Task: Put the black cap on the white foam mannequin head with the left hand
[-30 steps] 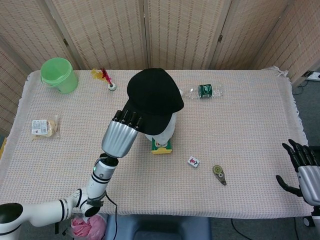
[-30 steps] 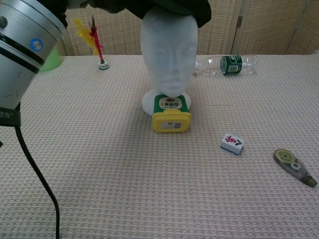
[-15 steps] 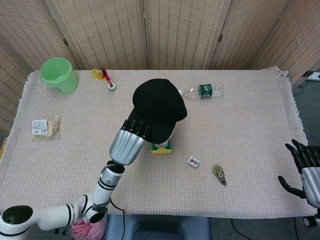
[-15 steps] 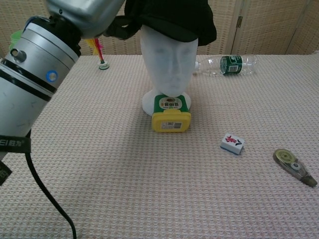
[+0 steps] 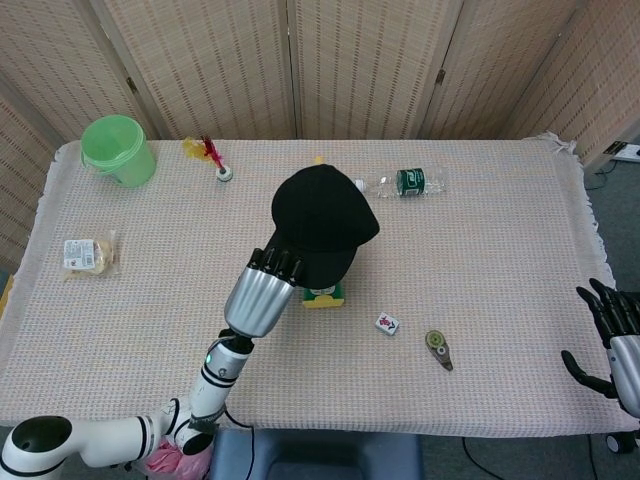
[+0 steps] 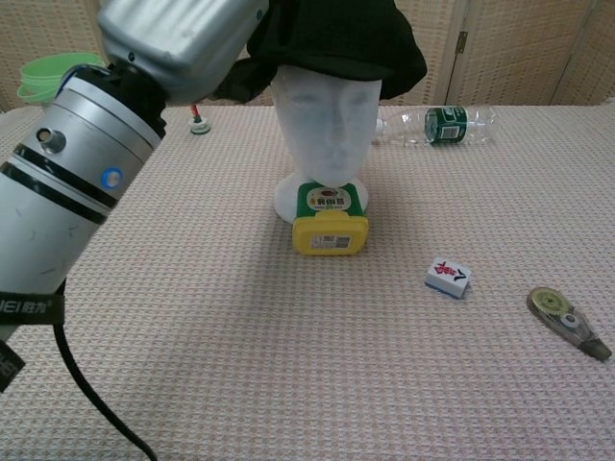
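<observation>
The black cap (image 5: pixel 324 222) covers the top of the white foam mannequin head (image 6: pixel 325 125), which stands upright mid-table; the cap (image 6: pixel 338 36) comes down to its brow. My left hand (image 5: pixel 266 287) grips the cap's near edge, its fingers visible against the fabric in the head view. In the chest view the left hand (image 6: pixel 183 38) fills the upper left, at the cap's side. My right hand (image 5: pixel 612 335) hangs off the table's right edge, fingers apart, holding nothing.
A yellow-and-green container (image 6: pixel 330 223) lies against the mannequin's base. A small tile (image 6: pixel 448 277) and tape dispenser (image 6: pixel 567 322) lie to the right, a water bottle (image 5: pixel 404 182) behind. A green bucket (image 5: pixel 119 149), a feather shuttlecock (image 5: pixel 213 159) and a snack packet (image 5: pixel 86 254) occupy the left side.
My left hand has carried the cap rightward and lower, so it now sits down over the mannequin's crown. The right hand has barely moved at the table edge.
</observation>
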You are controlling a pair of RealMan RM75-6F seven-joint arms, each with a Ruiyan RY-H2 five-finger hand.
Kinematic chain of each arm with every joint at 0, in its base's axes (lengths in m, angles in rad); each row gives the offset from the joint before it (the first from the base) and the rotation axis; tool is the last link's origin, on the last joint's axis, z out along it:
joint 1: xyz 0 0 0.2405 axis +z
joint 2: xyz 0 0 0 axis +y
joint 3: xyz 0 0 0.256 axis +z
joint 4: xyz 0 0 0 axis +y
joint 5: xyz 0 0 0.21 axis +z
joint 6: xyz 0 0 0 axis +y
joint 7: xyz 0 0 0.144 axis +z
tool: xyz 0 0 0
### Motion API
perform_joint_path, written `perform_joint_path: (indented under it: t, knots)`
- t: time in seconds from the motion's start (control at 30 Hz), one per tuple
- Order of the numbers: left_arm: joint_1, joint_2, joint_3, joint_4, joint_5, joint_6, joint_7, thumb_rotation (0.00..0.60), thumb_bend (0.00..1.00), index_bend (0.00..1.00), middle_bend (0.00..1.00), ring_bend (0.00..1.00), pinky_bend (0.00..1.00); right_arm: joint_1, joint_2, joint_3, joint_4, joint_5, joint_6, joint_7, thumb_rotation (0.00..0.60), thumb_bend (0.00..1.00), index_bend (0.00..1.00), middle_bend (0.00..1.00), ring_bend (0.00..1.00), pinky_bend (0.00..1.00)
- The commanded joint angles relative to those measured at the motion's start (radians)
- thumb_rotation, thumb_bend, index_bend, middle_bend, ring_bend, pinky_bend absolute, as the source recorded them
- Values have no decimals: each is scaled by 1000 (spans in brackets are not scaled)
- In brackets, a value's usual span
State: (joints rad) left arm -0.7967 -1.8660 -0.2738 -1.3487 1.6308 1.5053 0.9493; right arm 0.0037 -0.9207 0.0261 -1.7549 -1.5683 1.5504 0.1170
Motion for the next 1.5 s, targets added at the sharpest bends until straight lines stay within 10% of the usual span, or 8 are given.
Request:
perform_joint_path:
  t: [0.03, 0.6, 1.5]
  knots:
    - [5, -6, 8, -10, 5, 0, 15, 600, 390, 438, 596, 507, 695, 0, 0, 0, 0, 0, -1, 1, 600, 260, 0, 0, 0, 0]
    - [129, 9, 87, -268, -72, -8, 217, 600, 329, 251, 423, 362, 645, -11, 2, -1, 0, -16, 23, 7, 600, 266, 0, 0, 0, 0]
    - [280, 88, 106, -242, -118, 48, 83, 600, 310, 209, 361, 272, 533, -12, -3, -5, -2, -26, 19, -9, 600, 270, 0, 0, 0, 0]
